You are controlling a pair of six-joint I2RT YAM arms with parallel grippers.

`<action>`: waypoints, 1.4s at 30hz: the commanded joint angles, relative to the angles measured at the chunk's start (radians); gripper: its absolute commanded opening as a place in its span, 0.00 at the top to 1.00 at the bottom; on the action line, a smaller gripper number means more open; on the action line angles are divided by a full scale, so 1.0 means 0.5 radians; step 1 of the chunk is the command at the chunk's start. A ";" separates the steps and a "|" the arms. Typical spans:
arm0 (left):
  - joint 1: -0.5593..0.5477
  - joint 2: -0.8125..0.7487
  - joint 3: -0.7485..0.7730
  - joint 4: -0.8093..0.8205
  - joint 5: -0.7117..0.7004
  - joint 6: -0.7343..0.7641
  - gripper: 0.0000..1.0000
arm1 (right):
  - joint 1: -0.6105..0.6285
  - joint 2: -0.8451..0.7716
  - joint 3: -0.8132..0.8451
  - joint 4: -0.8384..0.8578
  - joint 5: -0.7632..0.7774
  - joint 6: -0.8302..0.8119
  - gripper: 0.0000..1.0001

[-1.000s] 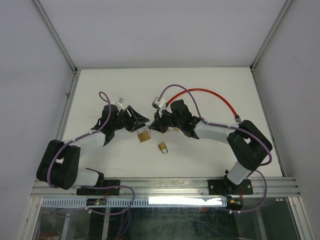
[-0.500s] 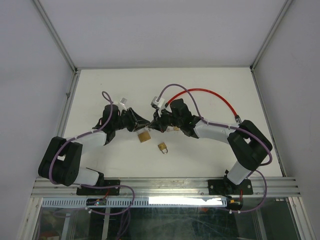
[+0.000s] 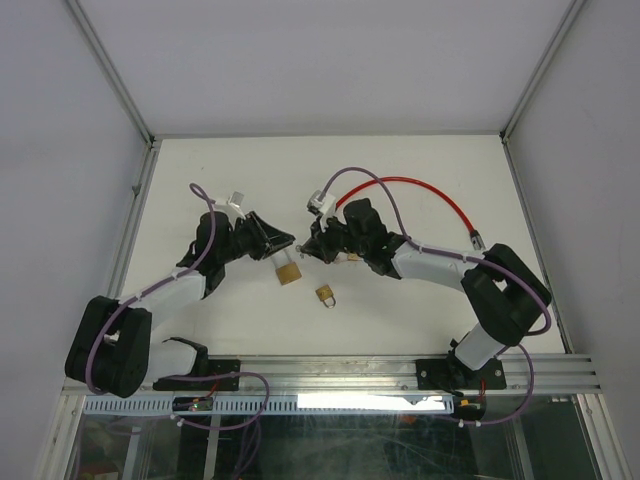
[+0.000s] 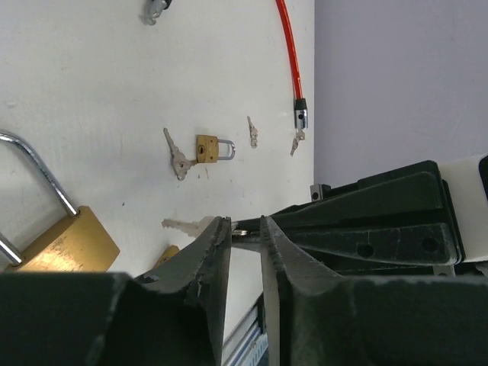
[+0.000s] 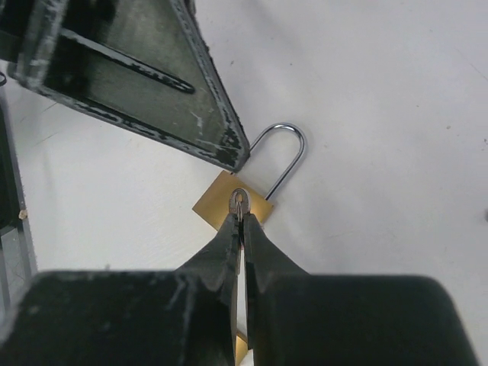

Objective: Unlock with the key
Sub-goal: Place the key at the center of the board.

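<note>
A large brass padlock (image 3: pixel 288 272) with a steel shackle lies on the white table. It also shows in the left wrist view (image 4: pixel 69 244) and the right wrist view (image 5: pixel 212 202). My right gripper (image 3: pixel 305 252) (image 5: pixel 241 210) is shut on a small silver key (image 5: pixel 240 202), held just above the padlock body. The key's head (image 4: pixel 181 225) sticks out past my right gripper's fingertips. My left gripper (image 3: pixel 288 243) (image 4: pixel 244 227) hovers over the padlock. Its jaws stand a narrow gap apart, tip to tip with the right gripper. It does not hold the padlock.
A small brass padlock (image 3: pixel 326 295) lies nearer the front. Another small padlock (image 4: pixel 212 149) with a key (image 4: pixel 174 152) lies under the right arm, with loose keys (image 4: pixel 252 131) beside it. A red cable (image 3: pixel 420 190) loops across the back right of the table.
My left wrist has turned and its jaws have narrowed, close to the right gripper's tip. The right gripper has barely shifted. The large padlock has not moved.
</note>
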 commanded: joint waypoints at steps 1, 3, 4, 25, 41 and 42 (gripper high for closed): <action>0.001 -0.129 -0.060 0.034 -0.149 0.043 0.69 | 0.003 -0.112 0.033 -0.050 0.152 0.083 0.99; -0.001 -0.168 -0.059 -0.053 -0.244 0.107 0.55 | 0.001 -0.053 0.122 -0.254 0.292 0.120 0.99; 0.001 -0.188 -0.053 -0.113 -0.302 0.148 0.50 | -0.004 -0.017 0.158 -0.317 0.372 0.146 0.99; 0.000 -0.396 -0.062 -0.592 -1.000 0.474 0.01 | -0.033 0.514 0.669 -0.895 0.876 0.664 0.87; 0.001 -0.409 -0.060 -0.609 -0.976 0.478 0.01 | 0.012 0.599 1.094 -1.515 0.865 0.030 0.51; 0.002 -0.409 -0.060 -0.610 -0.977 0.478 0.01 | 0.015 0.629 1.135 -1.553 0.855 0.000 0.51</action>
